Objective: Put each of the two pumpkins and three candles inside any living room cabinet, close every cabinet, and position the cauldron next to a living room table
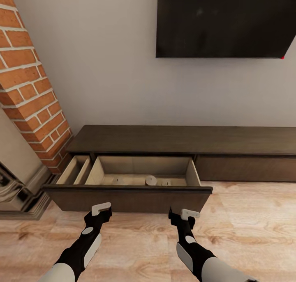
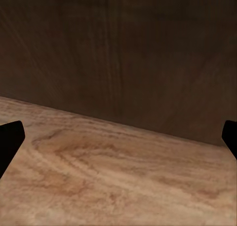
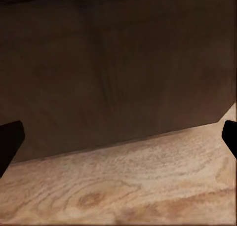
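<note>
Jaws of both the left gripper [image 1: 101, 209] and right gripper [image 1: 186, 213] stand spread and empty, low before the cabinet [image 1: 181, 139], whose pulled-out drawer [image 1: 127, 188] holds three candles [image 1: 151, 180], likely placed to push its front shut.

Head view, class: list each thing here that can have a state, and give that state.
Long dark brown wooden cabinet: its drawer pulled open.
Squat beige candles: lying inside the open drawer.
Left pincer: open, empty.
Right pincer: open, empty.
Black wall screen: dark.
</note>
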{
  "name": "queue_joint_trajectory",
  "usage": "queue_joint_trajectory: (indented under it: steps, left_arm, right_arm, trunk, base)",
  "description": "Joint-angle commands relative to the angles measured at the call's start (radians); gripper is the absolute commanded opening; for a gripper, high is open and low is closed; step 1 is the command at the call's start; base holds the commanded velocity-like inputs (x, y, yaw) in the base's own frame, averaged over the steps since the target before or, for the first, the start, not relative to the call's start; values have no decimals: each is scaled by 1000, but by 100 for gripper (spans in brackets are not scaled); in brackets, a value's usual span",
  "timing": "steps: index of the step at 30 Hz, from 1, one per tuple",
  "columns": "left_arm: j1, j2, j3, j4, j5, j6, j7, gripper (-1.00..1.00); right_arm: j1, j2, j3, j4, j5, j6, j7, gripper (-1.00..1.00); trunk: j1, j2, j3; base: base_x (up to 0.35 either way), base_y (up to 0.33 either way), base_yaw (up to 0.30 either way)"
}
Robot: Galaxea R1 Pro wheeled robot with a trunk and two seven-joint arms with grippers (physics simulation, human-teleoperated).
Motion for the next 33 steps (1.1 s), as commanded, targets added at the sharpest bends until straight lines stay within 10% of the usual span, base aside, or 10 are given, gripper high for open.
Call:
queue_joint_trajectory:
  steps: [1, 19, 33]
  left_arm:
    - [0, 0, 0, 0, 0, 0, 0, 100]
    - [0, -1, -2, 0, 0, -1, 0, 100]
    - [0, -1, -2, 0, -3, 0, 0, 100]
  right_arm:
    - [0, 0, 0, 7, 0, 0, 0, 100]
    - [0, 0, -1, 20, 1, -3, 0, 100]
    - [0, 1, -1, 20, 1, -8, 0, 100]
  trunk:
    - [0, 0, 0]
    - [61, -112, -50]
    - [61, -112, -50]
  base:
    - [24, 0, 0]
    - [4, 0, 0]
    - [109, 0, 0]
